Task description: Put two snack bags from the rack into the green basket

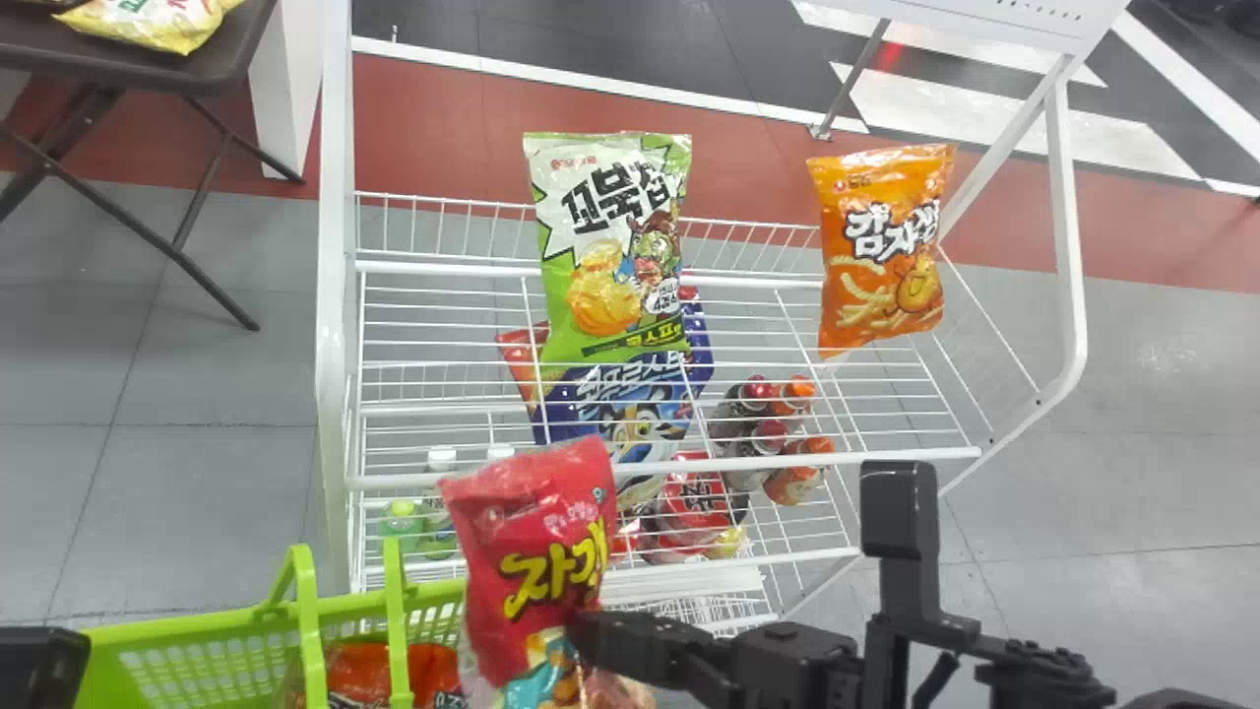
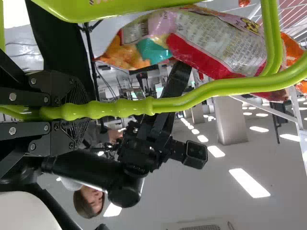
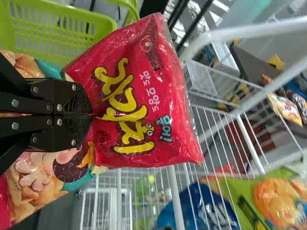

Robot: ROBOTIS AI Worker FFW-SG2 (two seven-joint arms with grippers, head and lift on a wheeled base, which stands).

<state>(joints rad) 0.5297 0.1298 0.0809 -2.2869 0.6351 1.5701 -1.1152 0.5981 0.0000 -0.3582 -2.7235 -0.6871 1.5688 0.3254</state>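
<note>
Where the red snack bag [image 1: 532,542] is held: at the right end of the green basket [image 1: 197,624], near the rack's [image 1: 333,295] near left; whether basket and bag touch cannot be told.
Right gripper [image 1: 588,635]: closed on the red snack bag, which is pinched across its middle, with its top pointing up.
Left gripper [image 1: 39,670]: at the near left; in its wrist view, the basket handle [image 2: 168,101] is clasped between the fingers of the left gripper [image 2: 79,112].
Basket: near left, with an orange-red bag [image 1: 366,672] held inside.
Rack: a green bag [image 1: 610,276] is placed upright in the middle, an orange bag [image 1: 881,256] to its right; a blue bag [image 1: 640,423] and bottles [image 1: 773,433] are seen through the wires.
Table [image 1: 59,54]: far left, topped by a yellow bag [image 1: 157,25].
</note>
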